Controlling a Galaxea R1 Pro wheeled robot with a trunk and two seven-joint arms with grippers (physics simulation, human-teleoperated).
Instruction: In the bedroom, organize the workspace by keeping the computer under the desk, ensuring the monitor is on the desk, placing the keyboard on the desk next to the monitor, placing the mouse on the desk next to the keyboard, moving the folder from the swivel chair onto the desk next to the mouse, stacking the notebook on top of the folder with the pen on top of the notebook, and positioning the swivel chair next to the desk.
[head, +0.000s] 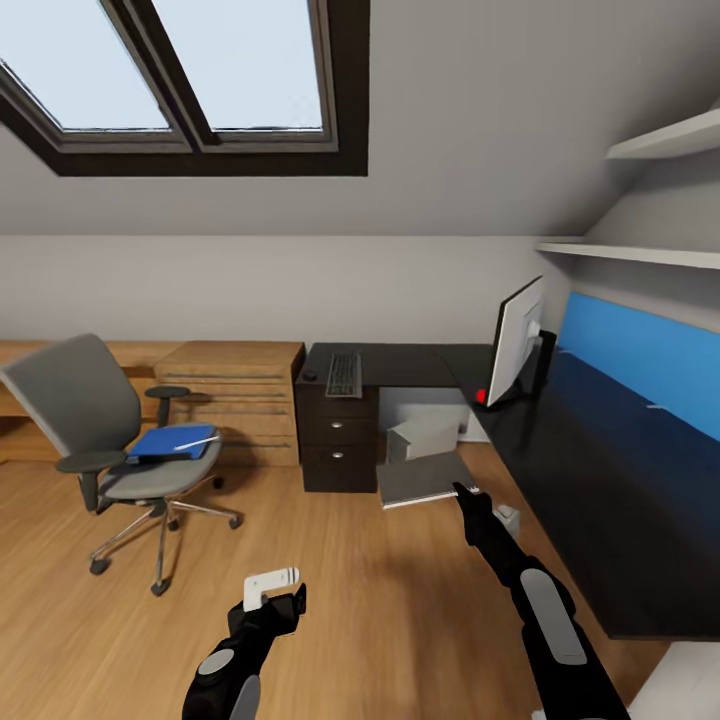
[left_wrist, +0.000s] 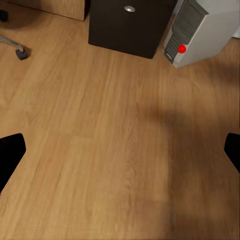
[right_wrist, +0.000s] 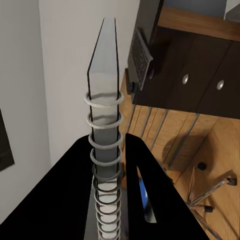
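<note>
The swivel chair stands on the floor at the left, apart from the desk. A blue folder lies on its seat with the white pen on top. On the desk's far wing lies the keyboard with a small dark mouse at its left. The monitor stands in the corner. The computer sits tilted under the desk. My right gripper is shut on a grey spiral notebook, seen edge-on as the notebook. My left gripper hangs open over bare floor.
A light-wood chest of drawers stands between chair and desk. Dark drawers support the desk's far wing. A small grey block seen by the desk edge is part of my right wrist. Open wooden floor lies ahead. Shelves hang above the desk.
</note>
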